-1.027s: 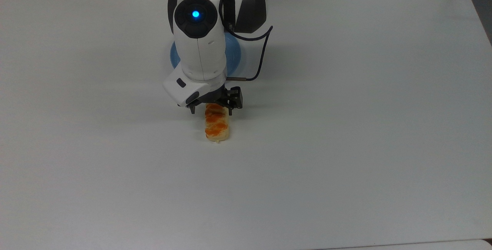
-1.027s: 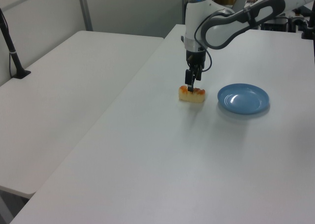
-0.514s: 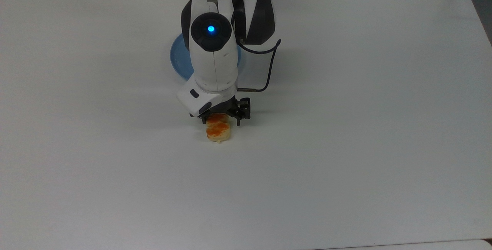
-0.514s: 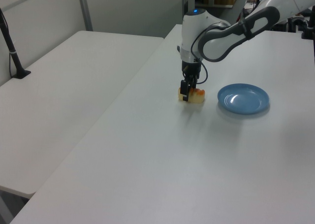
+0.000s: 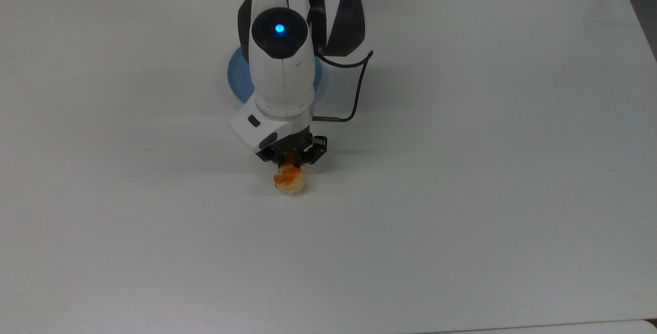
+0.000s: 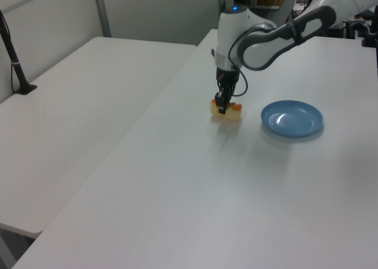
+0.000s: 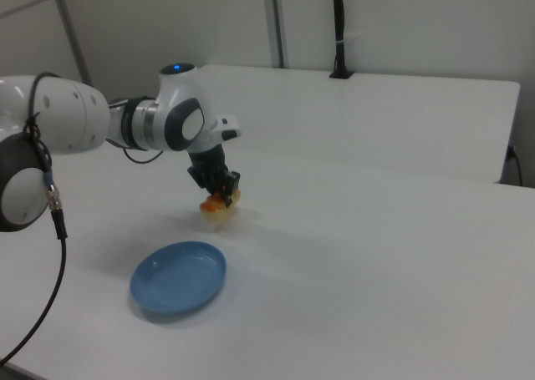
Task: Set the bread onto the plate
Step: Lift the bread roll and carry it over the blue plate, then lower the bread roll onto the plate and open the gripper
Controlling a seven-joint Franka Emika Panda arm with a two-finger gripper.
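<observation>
The white robot arm (image 5: 281, 67) reaches over a plain white counter (image 5: 462, 170) with its black two-finger tool (image 5: 291, 157) pointing straight down. The tool is clamped on the bread (image 5: 289, 179), a small oblong pale-yellow loaf with orange-brown glazed bumps on top; the fingers press against the loaf's two long sides near its middle. In the top view one end of the loaf projects below the tool toward the bottom of the picture, while the rest lies under the tool body.

In the left view the bread (image 6: 226, 110) sits at the tool (image 6: 221, 106) with a faint shadow on the counter (image 6: 177, 192) beneath it; whether the loaf's underside touches the surface or is just clear of it cannot be told. In the right view the bread (image 7: 218, 210) hangs at the tool (image 7: 219, 190) with its pale underside toward the counter (image 7: 376, 255).

The round blue shallow plate with a raised rim (image 6: 292, 118) lies flat on the counter, near the bread but apart from it, on the left view's right. In the right view the plate (image 7: 179, 277) is below and left of the loaf. In the top view the plate (image 5: 237, 78) is largely covered by the arm, its blue edge visible on both sides of the wrist. A black cable (image 5: 356, 87) loops from the arm down to the wrist.
</observation>
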